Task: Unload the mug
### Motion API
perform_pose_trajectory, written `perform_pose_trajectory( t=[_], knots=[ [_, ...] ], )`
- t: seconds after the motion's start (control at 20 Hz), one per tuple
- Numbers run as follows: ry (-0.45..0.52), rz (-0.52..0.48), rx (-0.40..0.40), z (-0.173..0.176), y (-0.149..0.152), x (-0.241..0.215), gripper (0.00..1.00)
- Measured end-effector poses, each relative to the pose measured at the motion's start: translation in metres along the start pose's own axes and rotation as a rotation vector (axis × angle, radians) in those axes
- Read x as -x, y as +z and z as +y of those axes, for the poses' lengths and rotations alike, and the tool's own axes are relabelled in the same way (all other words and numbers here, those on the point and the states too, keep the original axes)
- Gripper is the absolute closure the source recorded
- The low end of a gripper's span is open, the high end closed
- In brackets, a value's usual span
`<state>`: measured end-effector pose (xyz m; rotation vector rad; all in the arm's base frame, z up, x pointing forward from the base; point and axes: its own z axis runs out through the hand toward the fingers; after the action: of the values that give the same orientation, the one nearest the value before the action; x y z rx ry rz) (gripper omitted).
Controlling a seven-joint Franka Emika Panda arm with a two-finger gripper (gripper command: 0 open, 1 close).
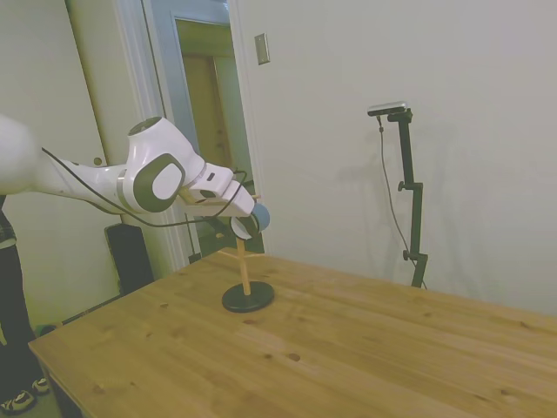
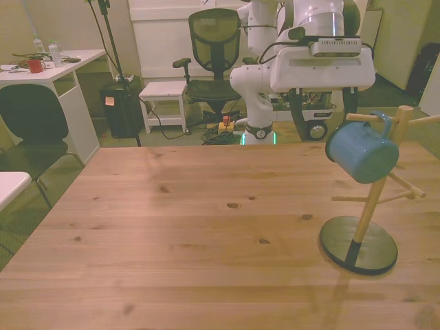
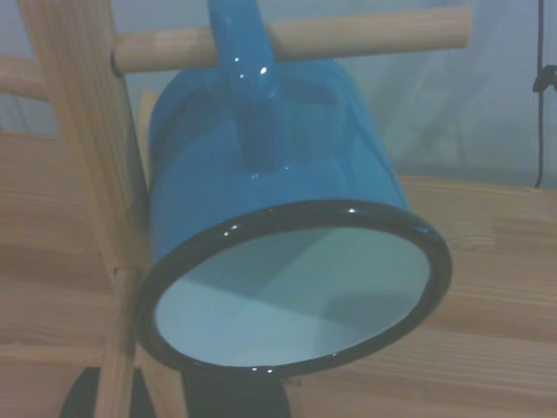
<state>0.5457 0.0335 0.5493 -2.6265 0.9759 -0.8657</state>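
The white Franka arm (image 1: 104, 178) reaches in nearly level from the side view's left, its grey-capped wrist joint (image 1: 161, 178) raised above the table. The white 2-finger gripper (image 1: 246, 218) angles slightly downward past the wrist. In the front view, the arm's boxy white hand section (image 2: 323, 69) spans horizontally. The fingers are open.

Pale plain wall (image 1: 348, 104) is backing the wooden table (image 1: 348, 348) in the side view, with a small grey plate (image 1: 262, 49) fixed high beside a light-framed doorway (image 1: 204, 96). Front view: a black mesh office chair (image 2: 214, 48) is standing by a small white stool (image 2: 163, 91); a white desk (image 2: 58, 69) is carrying clutter; a dark chair (image 2: 31, 117) is sitting beneath it. Light is reading dim and warm.
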Motion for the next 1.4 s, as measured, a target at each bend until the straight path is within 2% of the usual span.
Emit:
perform_pose_trajectory(
  t=[0.5, 0.75, 1.0, 1.4],
  knots=[
    [0.014, 0.063, -0.035, 0.016, -0.001, -0.018, 0.0],
    [0.004, 0.089, -0.058, 0.02, 0.016, -0.023, 0.0],
    [-0.014, 0.103, -0.097, 0.01, 0.036, -0.029, 0.0],
    [-0.058, 0.089, -0.166, -0.007, 0.043, -0.034, 0.0]
  ],
)
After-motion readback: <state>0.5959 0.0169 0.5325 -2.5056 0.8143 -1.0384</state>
